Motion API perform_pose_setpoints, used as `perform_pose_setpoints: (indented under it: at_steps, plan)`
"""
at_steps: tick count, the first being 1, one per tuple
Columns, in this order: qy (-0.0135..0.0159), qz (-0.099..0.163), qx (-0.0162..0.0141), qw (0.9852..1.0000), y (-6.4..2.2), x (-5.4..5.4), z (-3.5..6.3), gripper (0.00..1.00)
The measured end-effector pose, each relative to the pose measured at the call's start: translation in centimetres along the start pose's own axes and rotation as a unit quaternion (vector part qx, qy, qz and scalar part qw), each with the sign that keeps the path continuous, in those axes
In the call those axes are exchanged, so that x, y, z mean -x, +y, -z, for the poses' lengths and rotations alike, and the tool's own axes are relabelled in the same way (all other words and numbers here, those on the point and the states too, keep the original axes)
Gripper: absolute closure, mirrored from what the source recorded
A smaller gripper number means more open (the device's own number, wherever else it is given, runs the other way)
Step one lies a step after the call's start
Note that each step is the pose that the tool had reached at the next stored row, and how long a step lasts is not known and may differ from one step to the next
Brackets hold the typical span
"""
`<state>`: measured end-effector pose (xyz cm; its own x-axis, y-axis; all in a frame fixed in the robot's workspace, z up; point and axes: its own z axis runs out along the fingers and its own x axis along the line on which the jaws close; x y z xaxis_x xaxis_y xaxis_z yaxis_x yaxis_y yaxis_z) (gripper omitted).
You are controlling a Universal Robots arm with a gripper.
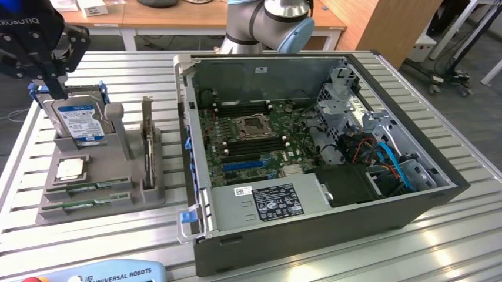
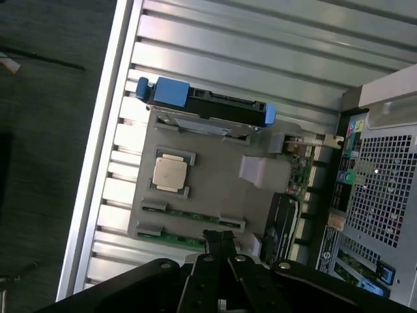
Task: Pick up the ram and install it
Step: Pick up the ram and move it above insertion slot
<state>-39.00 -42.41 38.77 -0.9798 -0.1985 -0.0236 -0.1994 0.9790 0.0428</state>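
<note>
Two green ram sticks lie flat in slots along the near edge of a grey holder on the table, at the exterior view's left. My black gripper hangs above the holder's near part, roughly over the ram sticks. In the wrist view the fingertips are pressed together with nothing between them. They sit just above the ram sticks in that picture. The open computer case with its motherboard stands at the exterior view's right of the holder.
The holder also carries a square silver processor and an upright expansion card. The slatted metal table ends close beyond the holder, with dark floor past it. A teach pendant lies at the front edge.
</note>
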Motion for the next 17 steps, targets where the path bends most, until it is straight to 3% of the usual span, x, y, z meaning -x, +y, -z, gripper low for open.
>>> perform_pose_setpoints:
  at_steps: [5,9,13,17]
  plan:
    - [0.0013,0.031,0.0007,0.9995,0.0,0.0,-0.02,0.9]
    - [0.0027,0.062,0.0014,0.9981,0.0,0.0,-0.04,0.9]
    - [0.0041,0.095,0.0022,0.9955,0.0,0.0,-0.05,0.9]
    - [0.0056,0.129,0.003,0.9916,0.0,0.0,-0.06,0.9]
